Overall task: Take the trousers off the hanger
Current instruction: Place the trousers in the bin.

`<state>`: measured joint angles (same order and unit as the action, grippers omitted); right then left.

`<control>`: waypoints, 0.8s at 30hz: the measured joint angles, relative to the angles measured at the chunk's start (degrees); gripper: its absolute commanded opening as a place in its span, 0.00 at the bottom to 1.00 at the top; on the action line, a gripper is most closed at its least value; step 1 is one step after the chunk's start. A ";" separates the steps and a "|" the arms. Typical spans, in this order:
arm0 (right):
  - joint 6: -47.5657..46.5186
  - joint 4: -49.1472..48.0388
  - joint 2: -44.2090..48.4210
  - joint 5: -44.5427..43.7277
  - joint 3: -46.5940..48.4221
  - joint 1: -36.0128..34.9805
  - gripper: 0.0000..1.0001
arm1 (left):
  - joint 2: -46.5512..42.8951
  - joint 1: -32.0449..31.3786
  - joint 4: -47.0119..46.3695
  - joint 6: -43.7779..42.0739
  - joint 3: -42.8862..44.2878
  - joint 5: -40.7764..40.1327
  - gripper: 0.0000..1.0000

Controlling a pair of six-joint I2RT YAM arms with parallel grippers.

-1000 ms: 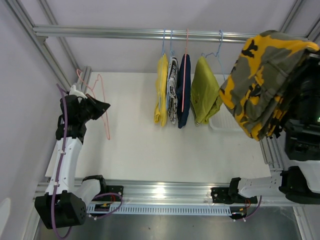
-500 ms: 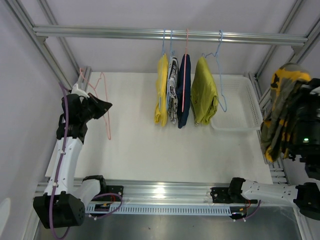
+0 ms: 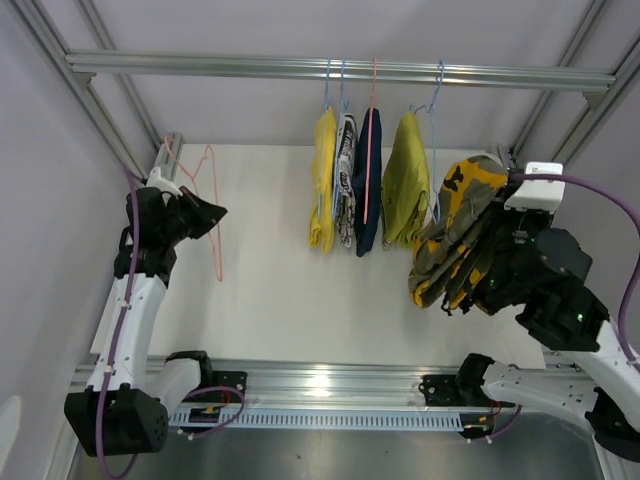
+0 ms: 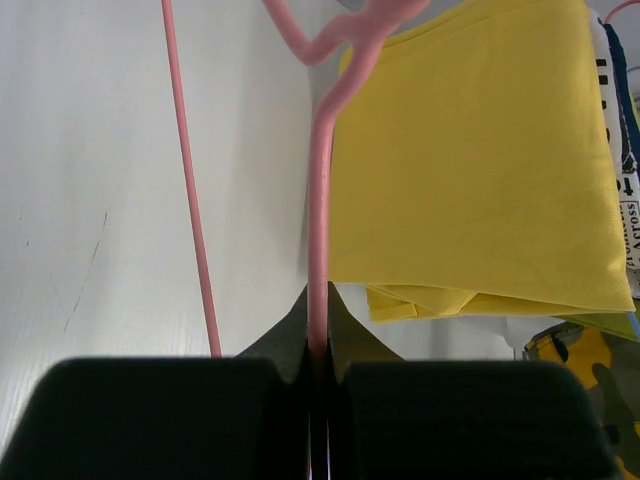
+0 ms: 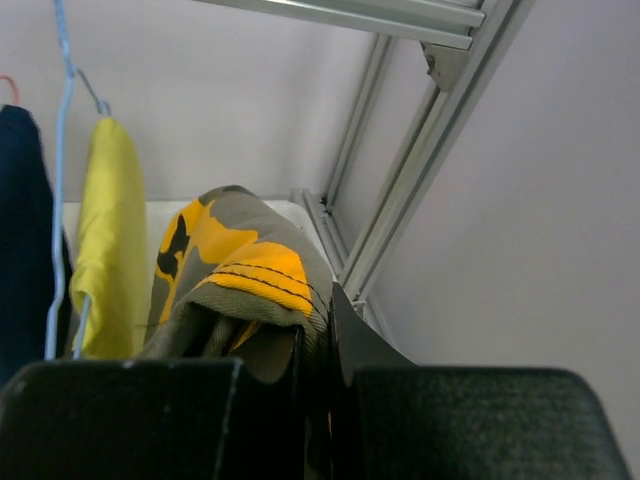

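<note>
One pair is off! The camouflage trousers (image 3: 455, 235) are clear of the rail (image 3: 250, 67), hanging bunched below its right end, and the right claw (image 5: 320, 335) is pinched down narrow on a fold of that cloth, the rest drooping free above the worktop (image 3: 265, 290).

Over below the rail's left end, the left claw (image 4: 318, 352) is clamped tight on the wire of a pink hanger (image 3: 207, 210), which is bare, with no cloth on it and off the rail altogether.

Under the middle of the rail, four pairs hang side by side on their hangers: the yellow trousers (image 3: 322, 180), the black-and-white trousers (image 3: 345, 180), the navy trousers (image 3: 368, 180) and, nearest the rail's right end, the mustard-olive trousers (image 3: 406, 180).

My read is one down and four to go, so this job is in its early part. The camouflage pair has yet to be set down, and both claws are full.
</note>
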<state>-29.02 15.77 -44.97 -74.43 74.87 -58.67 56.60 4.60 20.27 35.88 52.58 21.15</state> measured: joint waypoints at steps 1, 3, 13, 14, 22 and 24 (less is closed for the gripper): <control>1.46 1.18 -0.44 1.18 -0.22 2.14 0.00 | 0.00 -0.09 0.04 0.00 0.09 0.00 0.01; 5.18 3.89 -1.62 4.33 -0.26 7.96 0.00 | 0.00 -0.17 0.09 -0.02 0.28 0.00 0.01; 20.00 14.14 -9.79 24.41 0.50 32.89 0.00 | 0.02 -0.37 0.09 -0.39 0.42 0.00 0.01; 20.76 14.82 -10.88 25.57 1.25 33.73 0.00 | 0.02 -0.37 0.09 -0.39 0.42 0.02 0.01; 25.64 15.04 -19.28 29.66 4.83 38.71 0.00 | 0.07 -0.37 0.07 -0.42 0.44 0.07 0.01; 26.60 13.86 -20.48 29.86 4.00 39.98 0.00 | 0.24 -0.37 0.09 -0.42 0.44 0.13 0.01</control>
<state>-2.42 29.63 -65.45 -44.58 78.87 -18.70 56.84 4.23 20.36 35.46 53.01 21.28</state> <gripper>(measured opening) 0.076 0.008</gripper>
